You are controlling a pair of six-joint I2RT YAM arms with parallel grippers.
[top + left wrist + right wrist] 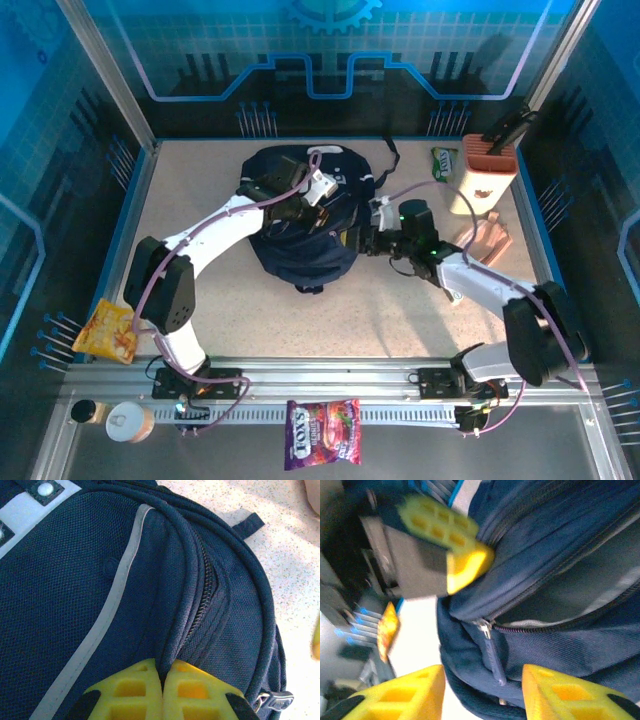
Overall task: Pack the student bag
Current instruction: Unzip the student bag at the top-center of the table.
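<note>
Left tool (162, 692) pinching student bag (75, 580) fabric beside zipper (200, 605); right tool (482, 680) spread astride zipper pull (492, 655); bag contents hidden

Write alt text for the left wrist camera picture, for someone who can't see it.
The left gripper, yellow jaws shut, pinches a fold of the navy student bag beside its zipper. Speckled table shows at upper right.

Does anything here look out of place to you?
Yes: a purple sweets packet lies on the metal rail at the near edge, off the table, and an orange snack packet sits at the table's near left corner.
</note>
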